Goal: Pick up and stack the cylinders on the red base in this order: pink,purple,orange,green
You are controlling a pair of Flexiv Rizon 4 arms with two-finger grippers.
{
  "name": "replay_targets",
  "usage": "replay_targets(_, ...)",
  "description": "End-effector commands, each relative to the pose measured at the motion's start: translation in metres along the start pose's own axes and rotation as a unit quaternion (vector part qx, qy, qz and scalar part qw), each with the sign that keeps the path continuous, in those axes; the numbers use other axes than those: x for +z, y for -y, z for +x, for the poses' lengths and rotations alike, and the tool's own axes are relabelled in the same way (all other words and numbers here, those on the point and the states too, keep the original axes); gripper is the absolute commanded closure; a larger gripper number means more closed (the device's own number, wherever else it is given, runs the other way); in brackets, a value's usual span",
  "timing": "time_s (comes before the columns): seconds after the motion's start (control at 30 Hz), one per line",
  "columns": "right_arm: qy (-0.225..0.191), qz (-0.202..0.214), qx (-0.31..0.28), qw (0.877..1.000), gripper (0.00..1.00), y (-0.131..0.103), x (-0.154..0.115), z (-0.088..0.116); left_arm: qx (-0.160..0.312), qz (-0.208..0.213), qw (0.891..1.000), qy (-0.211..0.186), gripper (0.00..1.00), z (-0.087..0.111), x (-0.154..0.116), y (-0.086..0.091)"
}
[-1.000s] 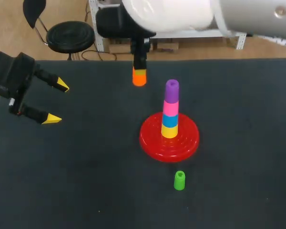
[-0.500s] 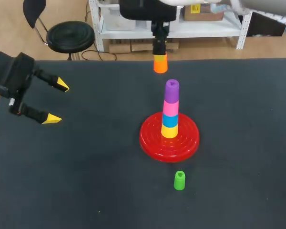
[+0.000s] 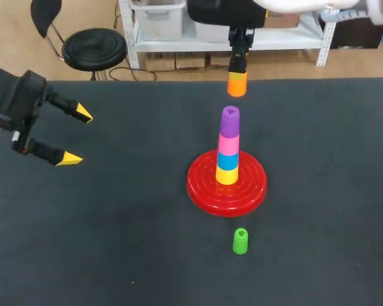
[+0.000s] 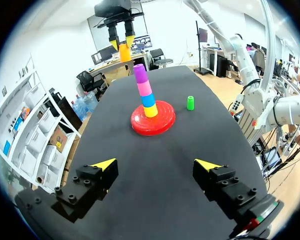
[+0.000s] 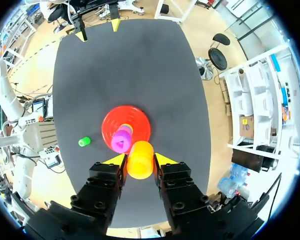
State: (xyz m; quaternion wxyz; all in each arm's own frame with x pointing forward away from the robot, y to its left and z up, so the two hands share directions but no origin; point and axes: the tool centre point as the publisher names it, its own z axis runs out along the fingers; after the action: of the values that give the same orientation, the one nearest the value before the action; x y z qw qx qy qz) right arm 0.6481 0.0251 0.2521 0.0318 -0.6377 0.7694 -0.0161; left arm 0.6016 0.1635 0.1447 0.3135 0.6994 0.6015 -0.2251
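The red base (image 3: 250, 188) sits mid-table with a stack on its peg: yellow, blue, pink (image 3: 228, 144), then purple (image 3: 230, 122) on top. My right gripper (image 3: 237, 69) hangs high above and just behind the stack, shut on the orange cylinder (image 3: 237, 84); from the right wrist view the orange cylinder (image 5: 140, 159) sits between the fingers, beside the purple top (image 5: 122, 140). The green cylinder (image 3: 240, 241) stands alone in front of the base. My left gripper (image 3: 73, 136) is open at the table's left side, empty, facing the base (image 4: 153, 116) from a distance.
The dark table (image 3: 115, 223) has broad bare room to the left, right and front of the base. Its far edge runs just behind my right gripper.
My right gripper has carried the orange cylinder rightward and upward, from left of the stack to just above and behind it. The left arm has stayed still.
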Motion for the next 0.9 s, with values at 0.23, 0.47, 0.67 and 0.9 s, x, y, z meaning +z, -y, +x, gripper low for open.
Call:
replay_targets(0.23, 0.001, 0.008, -0.026, 1.000, 1.00, -0.032, 0.013, 0.000, 0.002, -0.001, 1.000, 0.002, 0.00, 0.001, 0.000, 0.001)
replay_targets(0.47, -0.001, 0.008, -0.019, 1.000, 1.00, -0.022, 0.018, 0.003, 0.002, -0.001, 1.000, 0.002, 0.00, 0.001, 0.000, 0.001)
replay_targets(0.67, -0.004, 0.011, -0.013, 1.000, 1.00, -0.011, 0.018, 0.004, 0.002, -0.001, 1.000, 0.002, 0.00, 0.001, 0.000, 0.001)
replay_targets(0.9, -0.002, 0.012, -0.017, 1.000, 1.00, -0.008, 0.017, -0.001, 0.002, -0.001, 1.000, 0.002, 0.00, 0.001, 0.000, 0.001)
